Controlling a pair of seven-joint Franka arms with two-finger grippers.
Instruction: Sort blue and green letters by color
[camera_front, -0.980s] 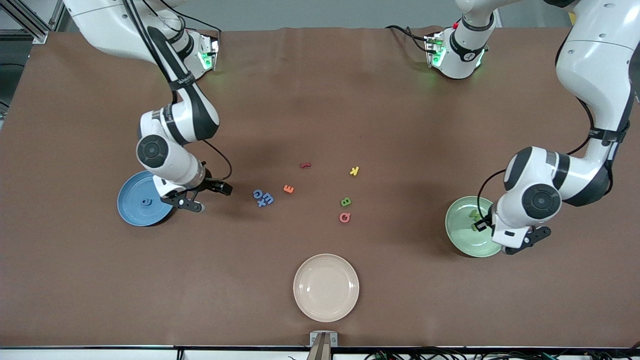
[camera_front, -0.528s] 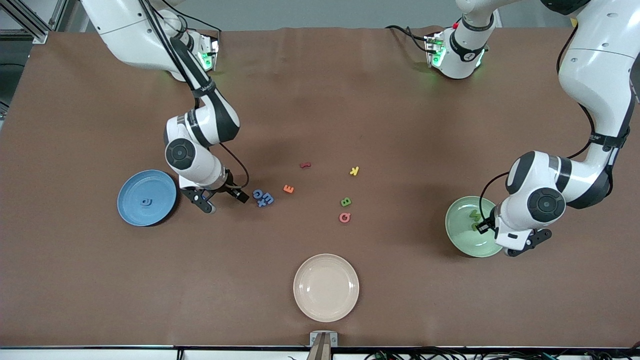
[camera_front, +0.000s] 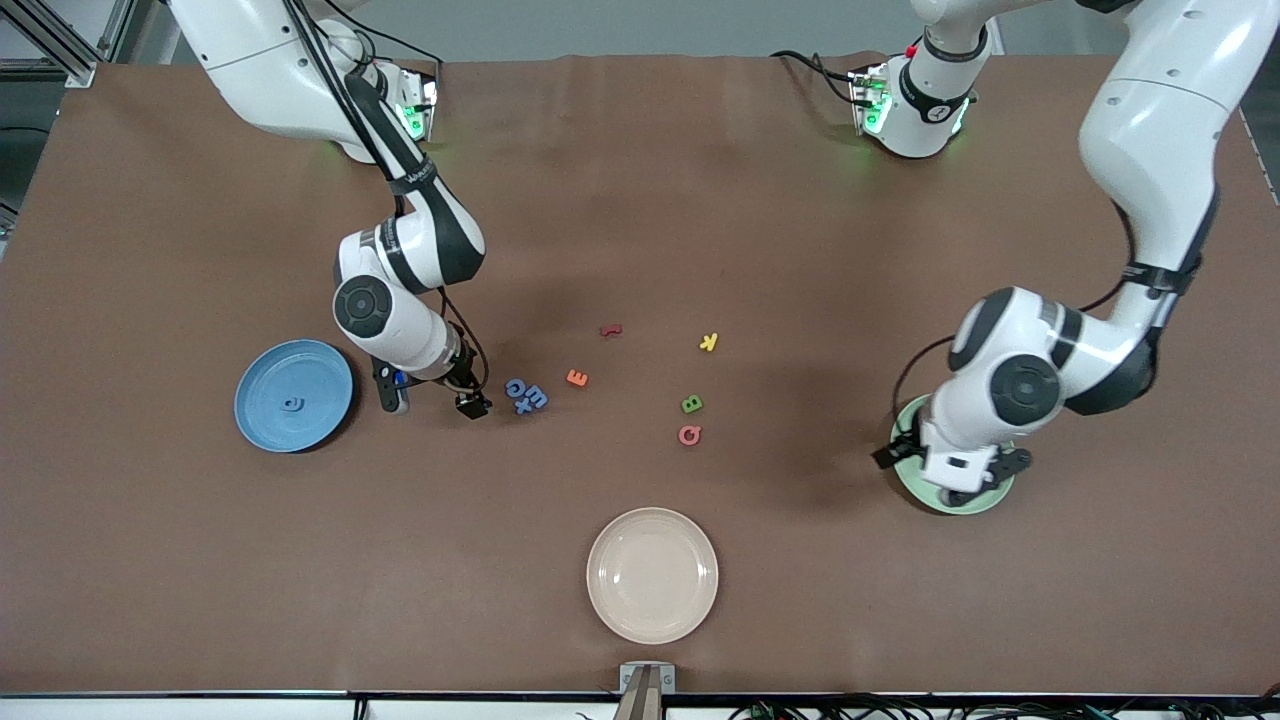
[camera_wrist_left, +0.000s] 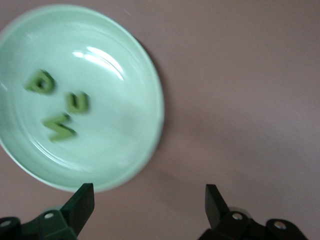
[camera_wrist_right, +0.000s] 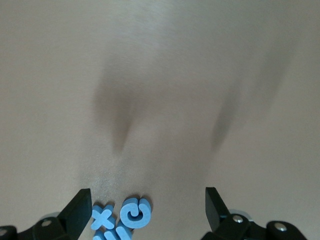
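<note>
Three green letters (camera_wrist_left: 57, 107) lie in the green bowl (camera_wrist_left: 145, 75) near the table's left-arm end; the left gripper (camera_wrist_left: 150, 210) hangs over its rim, fingers apart. Three blue letters (camera_front: 527, 396) cluster mid-table beside the right gripper (camera_front: 432, 398), fingers apart; another (camera_front: 290, 404) sits on the blue plate (camera_front: 262, 372).

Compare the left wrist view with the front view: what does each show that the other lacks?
Only the left wrist view shows three green letters in the green bowl, with the left end effector open. Only the front view shows the blue plate, the loose blue letters, green B and the open right end effector. Both show the bowl.
</note>
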